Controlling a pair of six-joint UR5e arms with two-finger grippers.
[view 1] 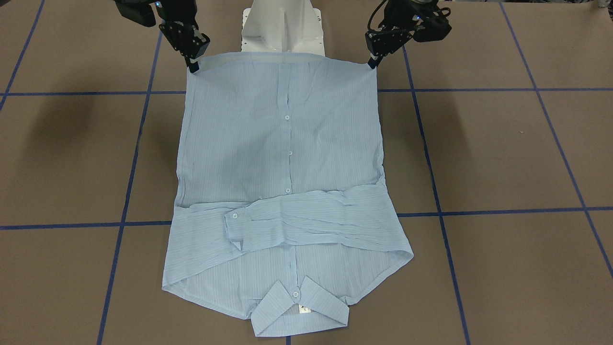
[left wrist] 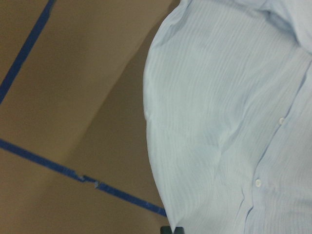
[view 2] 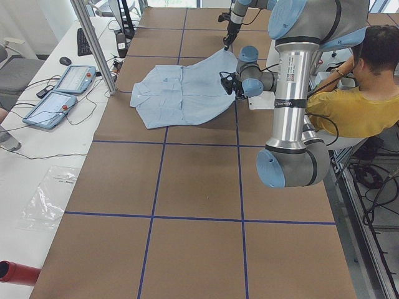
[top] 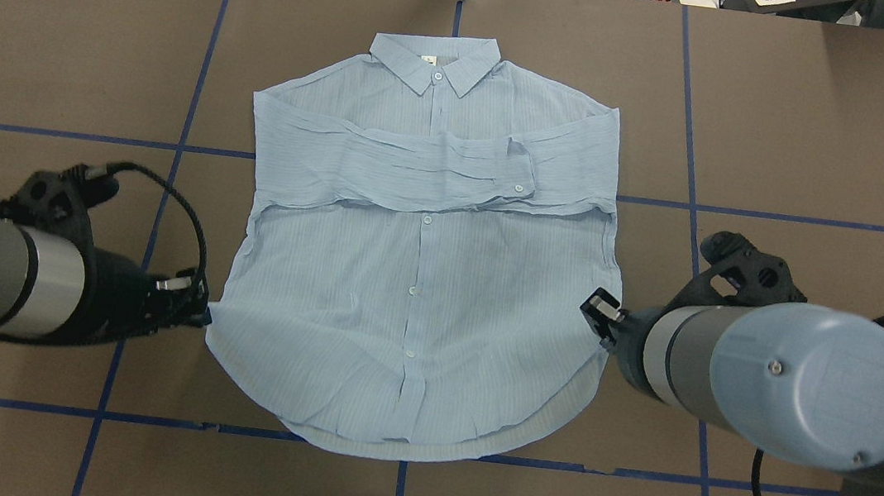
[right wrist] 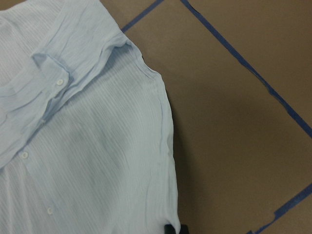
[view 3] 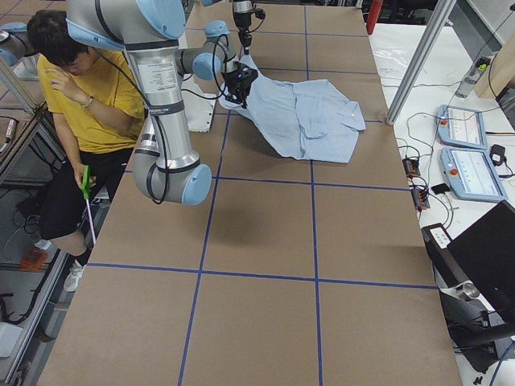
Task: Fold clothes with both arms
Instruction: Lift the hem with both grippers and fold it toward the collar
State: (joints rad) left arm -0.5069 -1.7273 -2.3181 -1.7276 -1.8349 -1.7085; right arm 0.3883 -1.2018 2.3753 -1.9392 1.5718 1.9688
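Note:
The light blue striped shirt (view 1: 287, 158) lies button side up on the brown table, collar (top: 435, 64) at the far side, and both sleeves folded across the chest (top: 418, 166). Its hem end is lifted and stretched taut between the two grippers. My left gripper (view 1: 372, 64) (top: 206, 313) is shut on one hem corner. My right gripper (view 1: 193, 67) (top: 597, 311) is shut on the other. Each wrist view looks down on the hanging cloth (left wrist: 219, 122) (right wrist: 87, 146), with only a dark fingertip at the bottom edge.
Blue tape lines (top: 170, 146) grid the table. The white pedestal base (view 1: 282, 28) stands just behind the lifted hem. A person in a yellow top (view 2: 368, 99) (view 3: 88, 88) sits beside the robot. Teach pendants (view 2: 59, 93) and a metal post (view 2: 93, 43) stand past the far edge.

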